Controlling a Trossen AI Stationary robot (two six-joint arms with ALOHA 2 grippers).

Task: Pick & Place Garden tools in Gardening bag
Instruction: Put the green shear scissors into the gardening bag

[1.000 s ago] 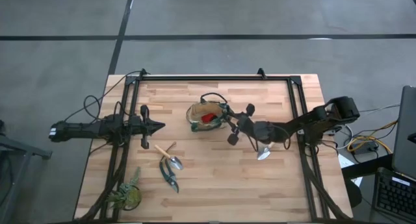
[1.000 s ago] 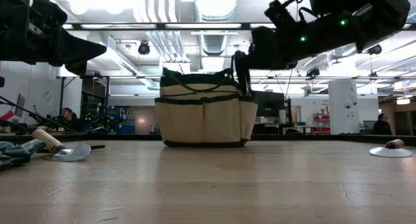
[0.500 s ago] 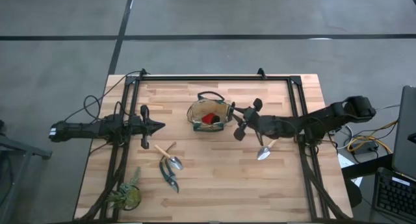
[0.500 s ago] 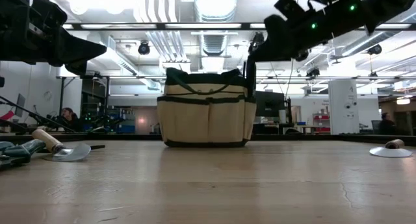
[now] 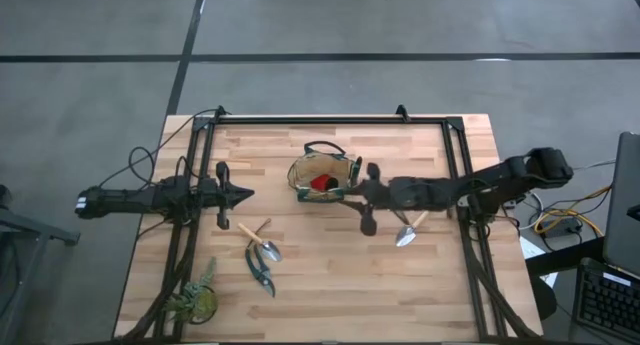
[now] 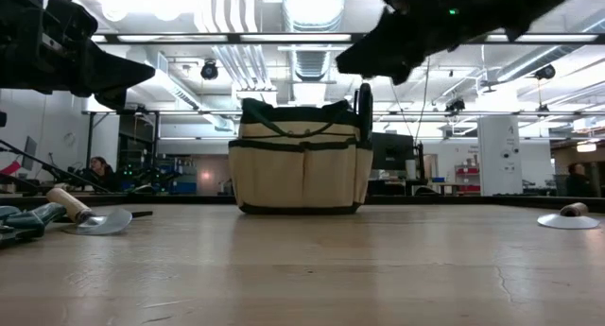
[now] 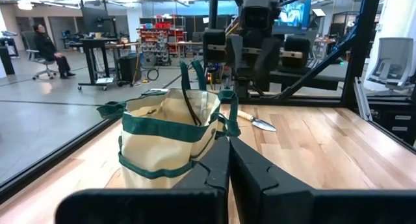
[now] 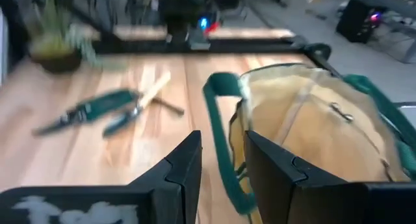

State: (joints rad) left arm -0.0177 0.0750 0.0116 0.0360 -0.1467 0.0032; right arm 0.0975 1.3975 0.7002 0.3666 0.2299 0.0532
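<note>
Pale wood planks make up the table [image 5: 330,285], framed by a dark rail, with grey floor all around and a lit workshop beyond it in the low view. The bag [image 5: 322,177] stands upright a little above the table's centre, toward twelve o'clock, its mouth open and a red item [image 5: 319,183] showing inside. My right gripper [image 5: 345,192] reaches in from three o'clock and hangs just beside the bag's right rim, above the tabletop; the fingers [image 8: 188,162] stand partly apart with a dark green handle loop [image 8: 224,146] of the bag between them, though I cannot tell whether they actually grip it. Under my right arm, at about four o'clock from the bag, a trowel [image 5: 407,231] lies flat on the wood. My left gripper [image 5: 246,194] waits at nine o'clock from the bag, well apart from it, fingers [image 7: 218,169] pressed together and holding nothing. At about seven o'clock from the bag a second trowel [image 5: 258,239] with a pale handle lies beside a pair of dark-handled shears [image 5: 260,269]; the two are close, and I cannot tell if they touch. A green leafy plant [image 5: 193,300] sits near the table's lower left corner. In the left wrist view a person [image 7: 47,47] sits on a chair far back in the room.
</note>
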